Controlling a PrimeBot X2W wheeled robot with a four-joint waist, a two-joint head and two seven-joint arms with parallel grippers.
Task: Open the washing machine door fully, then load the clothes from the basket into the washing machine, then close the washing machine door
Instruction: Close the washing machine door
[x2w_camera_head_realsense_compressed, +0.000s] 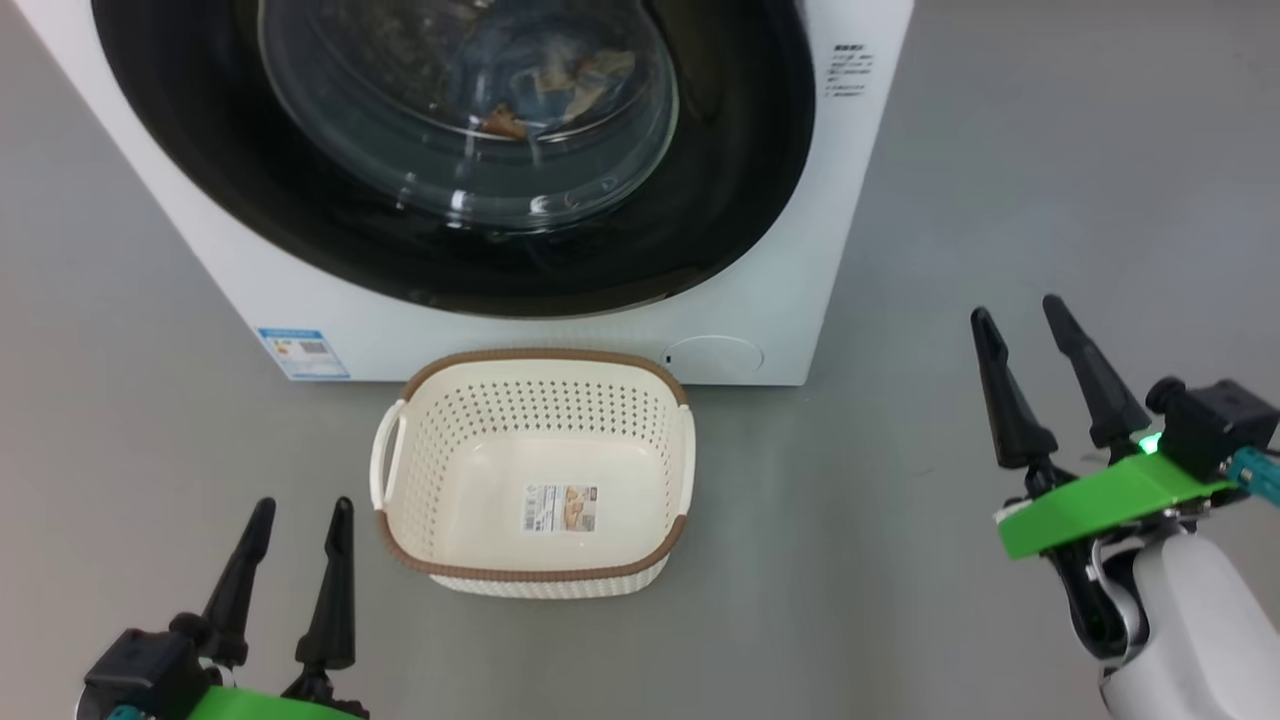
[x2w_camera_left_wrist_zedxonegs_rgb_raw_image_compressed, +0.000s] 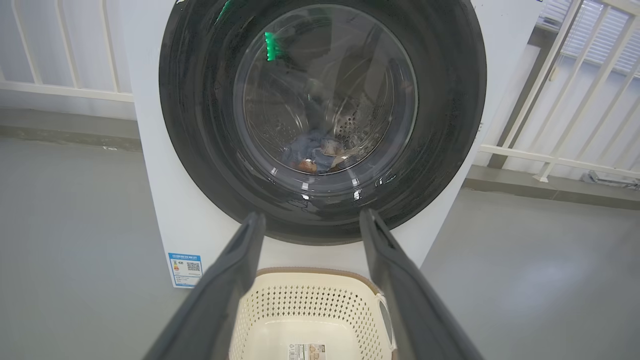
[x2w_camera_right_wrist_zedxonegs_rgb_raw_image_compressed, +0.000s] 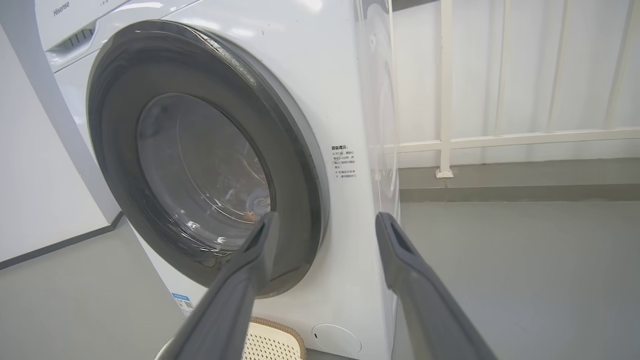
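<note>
The washing machine door (x2w_camera_head_realsense_compressed: 700, 200) is sitting shut, the clothes (x2w_camera_left_wrist_zedxonegs_rgb_raw_image_compressed: 315, 155) lying behind its glass inside the washing machine (x2w_camera_head_realsense_compressed: 560, 340). The basket (x2w_camera_head_realsense_compressed: 540, 410) is standing on the floor (x2w_camera_head_realsense_compressed: 850, 550) just before it, between the left gripper (x2w_camera_head_realsense_compressed: 302, 505) and right gripper (x2w_camera_head_realsense_compressed: 1016, 308), both hanging spread wide, holding nothing.

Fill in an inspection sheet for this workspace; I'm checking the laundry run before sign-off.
surface: grey floor, smooth.
job's things: washing machine door shut; clothes seen through its glass, inside the washing machine; basket on the floor in front, holding only a label sticker.
clutter: nothing seen.
grippers: left gripper and right gripper both open, holding nothing, either side of the basket and apart from it.
cables: nothing seen.
surroundings: white railing behind the machine; blue sticker low on its front.
</note>
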